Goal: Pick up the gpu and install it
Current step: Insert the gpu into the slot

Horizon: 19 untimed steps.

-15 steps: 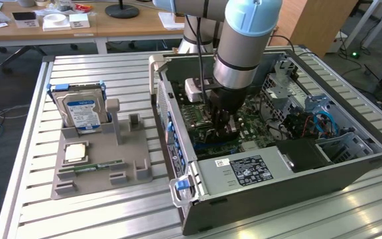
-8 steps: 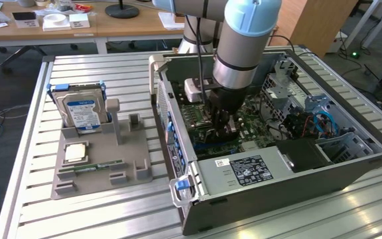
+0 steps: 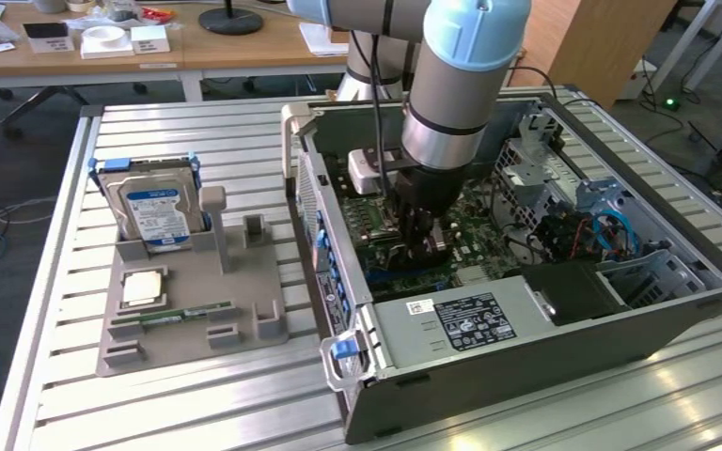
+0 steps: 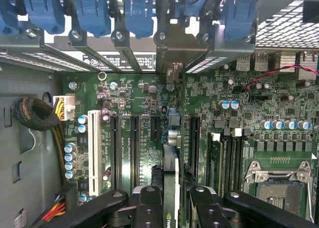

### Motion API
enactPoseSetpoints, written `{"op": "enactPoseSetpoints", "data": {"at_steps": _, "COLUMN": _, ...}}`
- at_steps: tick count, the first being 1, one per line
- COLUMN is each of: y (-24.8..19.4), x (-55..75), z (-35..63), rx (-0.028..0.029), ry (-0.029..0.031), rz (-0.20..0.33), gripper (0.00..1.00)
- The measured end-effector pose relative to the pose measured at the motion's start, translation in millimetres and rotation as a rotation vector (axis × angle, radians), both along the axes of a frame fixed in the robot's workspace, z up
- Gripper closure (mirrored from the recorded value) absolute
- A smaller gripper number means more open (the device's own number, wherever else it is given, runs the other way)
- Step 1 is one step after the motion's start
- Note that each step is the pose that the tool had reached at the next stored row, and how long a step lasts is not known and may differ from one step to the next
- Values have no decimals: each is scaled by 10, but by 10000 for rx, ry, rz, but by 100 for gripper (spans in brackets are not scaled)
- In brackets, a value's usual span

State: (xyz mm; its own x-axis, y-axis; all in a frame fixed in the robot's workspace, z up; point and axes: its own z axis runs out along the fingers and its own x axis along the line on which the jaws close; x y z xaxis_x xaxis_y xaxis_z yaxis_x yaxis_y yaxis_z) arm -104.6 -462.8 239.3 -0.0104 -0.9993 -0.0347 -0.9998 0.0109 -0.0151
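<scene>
Fingers: the fingers [image 4: 149, 205] are part-closed and clamped on the top edge of the gpu [image 4: 171, 171], one on each side.
Gpu location: edge-on inside the computer case [image 3: 662, 310], over the motherboard [image 4: 139, 93], between the long expansion slots [image 4: 134, 148] and the RAM sticks [image 4: 215, 163]; whether it is seated cannot be told.
Surroundings: the hard drive [image 3: 154, 207] stands in a grey holder [image 3: 185, 319] on the tabletop [image 3: 211, 413], at 9 o'clock from the case in the exterior view.
Risk, alignment: the slots sit close together, so a small sideways offset likely lands the card edge on bare board or small components.
Risk, bracket: the card's end could catch on the blue clips [image 4: 139, 14] and tilt.
Risk, grip: the hold is on a thin edge, so downward pressure may rock or slip the card.
</scene>
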Motion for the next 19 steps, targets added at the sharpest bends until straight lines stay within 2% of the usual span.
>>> {"op": "enactPoseSetpoints", "data": {"at_steps": 19, "y": 0, "x": -1, "z": 0, "rx": -2, "ry": 2, "rz": -1, "gripper": 74}}
